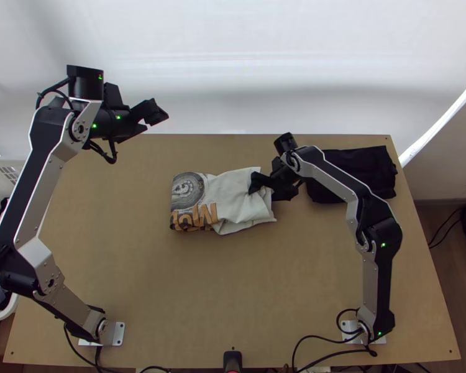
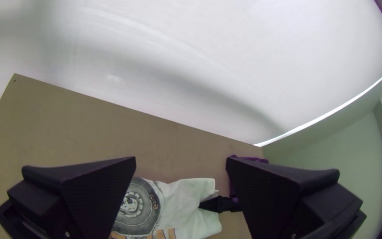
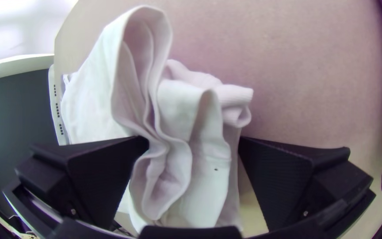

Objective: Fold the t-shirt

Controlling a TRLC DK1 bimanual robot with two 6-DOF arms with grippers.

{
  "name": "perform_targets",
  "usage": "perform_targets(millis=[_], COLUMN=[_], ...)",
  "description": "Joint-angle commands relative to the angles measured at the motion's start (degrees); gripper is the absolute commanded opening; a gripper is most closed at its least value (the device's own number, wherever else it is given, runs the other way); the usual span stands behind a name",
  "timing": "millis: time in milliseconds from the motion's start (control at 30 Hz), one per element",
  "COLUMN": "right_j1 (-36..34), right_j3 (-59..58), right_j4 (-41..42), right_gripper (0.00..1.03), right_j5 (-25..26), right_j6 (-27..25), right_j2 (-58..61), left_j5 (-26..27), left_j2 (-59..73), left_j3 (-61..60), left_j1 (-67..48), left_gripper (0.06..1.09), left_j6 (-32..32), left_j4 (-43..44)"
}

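T-shirt (image 1: 233, 189): on wooden table (image 1: 140, 298), approx. mid-width, toward far side. Folded into compact multi-layer bundle, off-white w/ grey round print (image 1: 188, 189) + orange lettering (image 1: 199, 216), both at L end. R end plain; R wrist view gives several loose layers there, edges curling up in loops, i.e. not flat.

R gripper (image 1: 264, 190): at R end of shirt, low. Fingers (image 3: 284, 177) well apart, i.e. open, w/ bunched layers standing in the gap; no clamp on cloth.

L gripper (image 1: 158, 122): raised, near far L part of table, well apart from shirt. Fingers (image 2: 98, 190) spread wide, nothing betw. them in grip.

Other: dark cloth (image 1: 379, 165), folded flat, far R corner of table, beyond R arm (image 1: 376, 248). White basket (image 1: 2, 315) beside L edge, w/ fabric inside.
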Motion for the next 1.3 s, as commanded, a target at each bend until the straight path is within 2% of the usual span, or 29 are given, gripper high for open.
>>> perform_targets(millis=[0, 333, 367, 433, 500, 533, 567, 800, 867, 1033, 1100, 1267], right_j1=[1.6, 6.1, 6.3, 6.7, 6.4, 5.9, 5.2, -2.6, -5.3, -11.6, -14.3, -21.7], right_j3=[0.8, 8.3, 8.8, 9.1, 8.8, 8.8, 8.8, 8.7, 8.9, 14.2, 16.9, 22.9], right_j4=[0.2, 0.2, 0.2, -0.2, -0.2, -0.2, -0.2, -1.4, -1.5, -7.9, -9.9, -15.0], right_gripper=[0.98, 0.98, 0.94, 0.73, 0.36, 0.14, 0.02, 0.03, 0.03, 0.03, 0.03, 0.03], right_j5=[-1.8, -3.4, -3.7, -4.0, -3.9, -3.9, -3.9, -4.1, -5.7, -7.6, -8.2, -12.7], right_j6=[0.2, 3.2, 3.4, 3.5, 3.8, 4.0, 4.3, 4.0, 3.5, -3.3, -4.4, -9.2], right_j2=[3.3, 7.9, 8.0, 7.9, 6.6, 5.7, 4.4, -7.3, -10.4, -14.7, -15.2, -14.5], left_j5=[-0.3, -0.3, -0.3, -0.3, -0.3, -0.3, -0.3, -0.2, -0.2, -0.2, -0.2, -0.1], left_j2=[1.0, 1.0, 1.0, 0.9, 0.7, 0.6, 0.6, 0.7, 0.7, 0.6, 0.7, 0.7], left_j3=[0.3, 0.4, 0.4, 0.5, 0.5, 0.5, 0.5, 0.5, 0.5, 0.6, 0.6, 0.8], left_j1=[0.6, 0.8, 0.8, 1.1, 1.3, 1.5, 1.7, 2.0, 2.0, 2.2, 2.2, 2.2], left_gripper=[1.05, 1.05, 1.05, 1.05, 1.05, 1.05, 1.05, 1.05, 1.05, 1.05, 1.05, 1.05], left_j6=[0.2, 0.1, 0.1, 0.1, 0.1, 0.1, 0.1, 0.0, 0.0, 0.0, 0.0, -0.1], left_j4=[-0.3, -0.3, -0.3, -0.3, -0.3, -0.3, -0.3, -0.3, -0.2, -0.2, -0.2, -0.2])
